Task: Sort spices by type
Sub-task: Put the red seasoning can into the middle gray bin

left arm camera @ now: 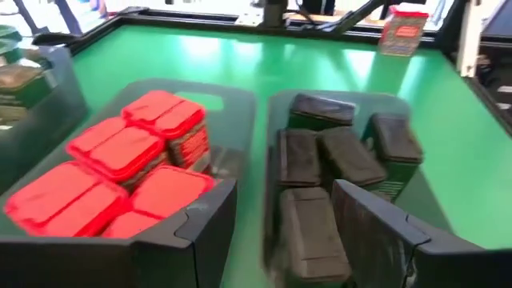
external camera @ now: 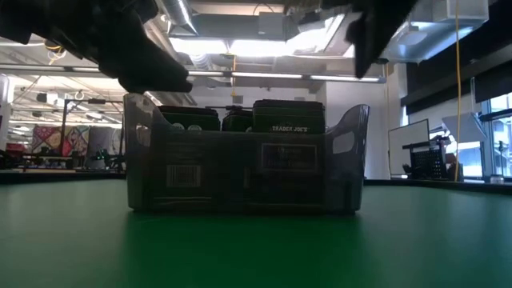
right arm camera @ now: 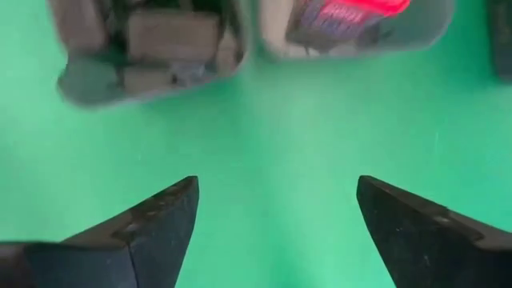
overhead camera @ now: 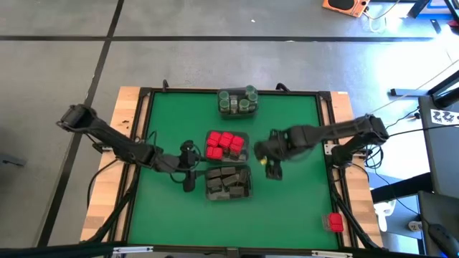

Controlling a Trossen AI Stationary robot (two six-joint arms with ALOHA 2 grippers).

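Observation:
Three clear trays hold the spices. Green-lidded jars point(overhead camera: 237, 102) stand in the far tray, red boxes point(overhead camera: 225, 144) point(left arm camera: 120, 172) in the middle one, and dark blocks point(overhead camera: 228, 182) point(left arm camera: 332, 172) in the near one. One more red box point(overhead camera: 333, 222) point(left arm camera: 402, 28) stands alone by the table's near right corner. My left gripper point(overhead camera: 192, 169) point(left arm camera: 292, 240) is open and empty, just left of the red and dark trays. My right gripper point(overhead camera: 271, 166) point(right arm camera: 276, 216) is open and empty above bare mat, right of those trays.
The low view looks level at the dark-block tray point(external camera: 244, 164), with both arms dark above it. A raised black frame point(overhead camera: 143, 129) borders the green mat. Open mat point(overhead camera: 294, 208) lies right of the trays and toward the near edge.

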